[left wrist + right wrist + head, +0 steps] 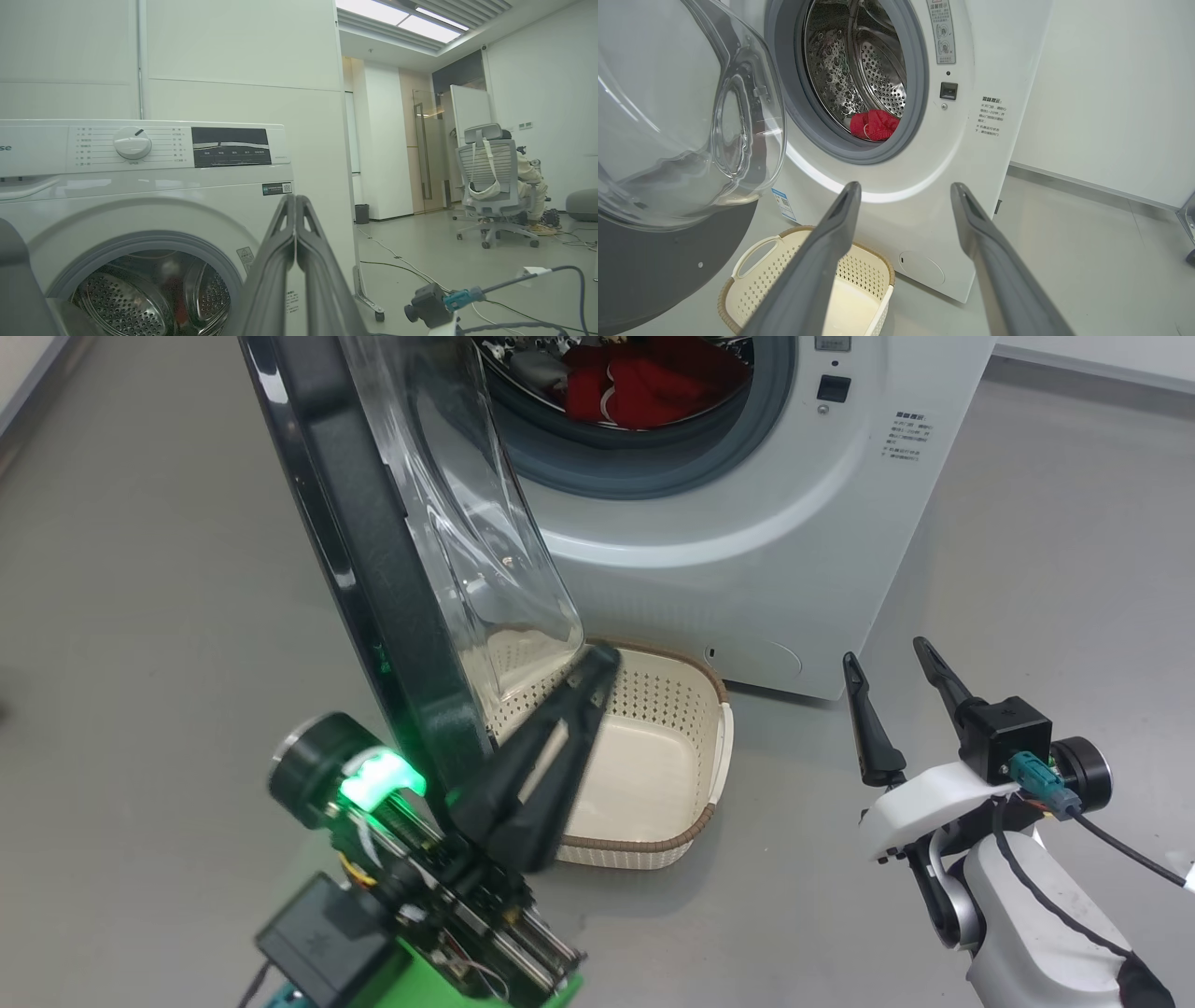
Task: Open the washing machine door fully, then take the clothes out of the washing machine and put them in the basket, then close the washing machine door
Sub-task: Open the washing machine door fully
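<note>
The white washing machine stands on the grey floor with its drum mouth uncovered. Its black door is swung out to the left, the clear glass dome facing the machine. The cream basket sits on the floor just in front of the machine, below the door. The red clothes lie inside the drum. The left gripper has its fingers pressed together, holding nothing, tips just beside the dome's lower edge above the basket. The right gripper is spread wide and empty, well right of the basket.

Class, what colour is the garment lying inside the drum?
The clothes are bright red; the head view shows them best.
</note>
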Available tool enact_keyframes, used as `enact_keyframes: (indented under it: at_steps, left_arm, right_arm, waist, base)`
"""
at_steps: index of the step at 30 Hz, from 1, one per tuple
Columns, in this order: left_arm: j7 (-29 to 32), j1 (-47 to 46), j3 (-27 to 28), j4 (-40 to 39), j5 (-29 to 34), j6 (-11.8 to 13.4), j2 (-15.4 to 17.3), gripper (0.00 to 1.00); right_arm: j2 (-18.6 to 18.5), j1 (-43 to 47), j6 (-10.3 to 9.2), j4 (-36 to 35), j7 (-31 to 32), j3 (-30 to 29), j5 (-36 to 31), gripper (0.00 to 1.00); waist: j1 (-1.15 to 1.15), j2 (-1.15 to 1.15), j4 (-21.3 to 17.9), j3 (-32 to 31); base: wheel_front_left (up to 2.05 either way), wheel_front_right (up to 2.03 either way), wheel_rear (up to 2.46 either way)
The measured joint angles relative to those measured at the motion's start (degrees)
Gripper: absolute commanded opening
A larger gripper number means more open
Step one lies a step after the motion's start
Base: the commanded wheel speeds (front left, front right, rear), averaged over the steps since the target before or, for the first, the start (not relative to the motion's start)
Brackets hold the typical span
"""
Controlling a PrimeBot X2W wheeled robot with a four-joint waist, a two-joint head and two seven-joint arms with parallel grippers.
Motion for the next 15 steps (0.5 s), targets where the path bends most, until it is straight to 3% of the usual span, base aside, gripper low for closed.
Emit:
enact_keyframes:
  at_steps: [9, 15]
  left_arm:
    - [0.0, 3.4, -8.1, 5.0, 0.1, 0.0, 1.5, 0.0]
    - [0.0, 5.6, -10.4, 10.8, 0.0, 0.0, 2.6, 0.0]
  right_arm:
    - [0.6, 0.2, 0.49, 0.3, 0.0, -0.4, -0.3, 1.0]
    - [0.9, 0.9, 1.02, 0.8, 0.0, -0.5, -0.5, 1.0]
  waist:
    - [0.0, 0.0, -0.1, 0.0]
    - [0.0, 0.0, -0.2, -0.2]
  base:
    - [0.0, 0.0, 0.0]
    - [0.0, 0.0, 0.0]
